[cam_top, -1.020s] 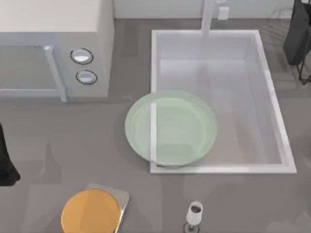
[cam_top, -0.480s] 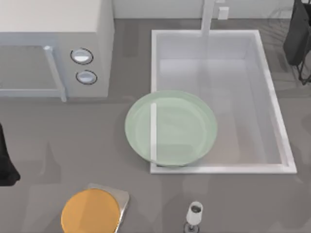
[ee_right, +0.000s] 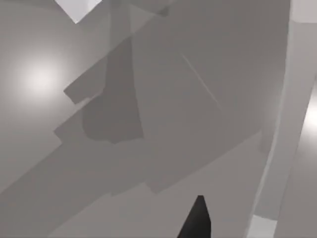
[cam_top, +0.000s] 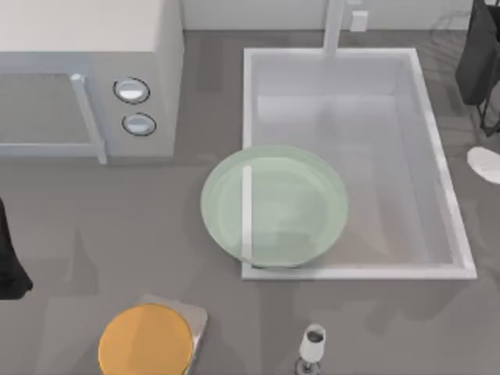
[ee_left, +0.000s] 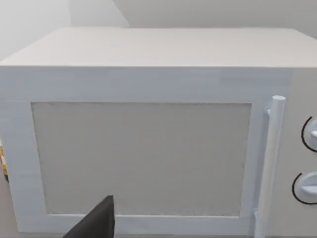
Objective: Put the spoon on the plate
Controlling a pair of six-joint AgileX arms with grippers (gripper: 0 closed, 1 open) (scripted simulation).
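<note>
Since half a second ago a white oval has come into the top view at its right edge, just right of the sink [cam_top: 451,205]. I take it for the bowl of the spoon [cam_top: 485,165], with the handle and knob cut off by the frame. It sits well apart from the plate [cam_top: 275,205], which has not shifted and lies over the sink's front-left corner, half on the counter and half over the basin, bare and ready to receive.

The right arm [cam_top: 478,62] is out of the top view. A dark tip of the right gripper [ee_right: 197,220] looks down at grey counter. I cannot tell whether it is apart, together or clamped on anything, nor whether it carries the spoon.

The left gripper [ee_left: 96,220] is parked at the left, facing the microwave [cam_top: 86,47]; its state I cannot tell either.

By my judgement the carry to the plate is barely begun.
</note>
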